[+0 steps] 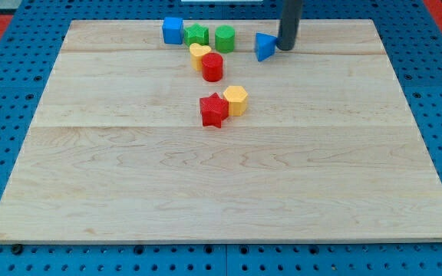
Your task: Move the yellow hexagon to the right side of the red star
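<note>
Yellow hexagon (236, 100) sits snug against the red star's (214, 110) right side, mid-counter.

The rod comes straight down at the view's top, my tip (286, 48) just beside the blue triangle (264, 47), well apart from the hexagon, up and to its right. No claw here, just a plain rod, so nothing to open or close. The wooden counter (221, 184) is otherwise bare toward the view's bottom.
</note>
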You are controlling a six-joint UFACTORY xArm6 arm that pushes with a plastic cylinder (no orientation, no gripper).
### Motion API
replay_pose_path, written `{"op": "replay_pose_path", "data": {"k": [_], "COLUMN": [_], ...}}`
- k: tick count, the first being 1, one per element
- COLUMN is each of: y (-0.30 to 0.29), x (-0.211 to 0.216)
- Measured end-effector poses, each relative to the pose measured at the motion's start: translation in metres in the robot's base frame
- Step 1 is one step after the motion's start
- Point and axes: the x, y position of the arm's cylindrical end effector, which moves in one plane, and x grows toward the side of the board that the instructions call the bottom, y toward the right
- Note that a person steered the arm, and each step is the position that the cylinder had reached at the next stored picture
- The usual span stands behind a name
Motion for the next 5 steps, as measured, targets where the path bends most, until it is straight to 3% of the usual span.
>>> {"op": "replay_pose_path", "data": {"k": [1,2,5], "y": [-0.032,0.013,0.005], "x": [-0.013,-0.011,0.019]}}
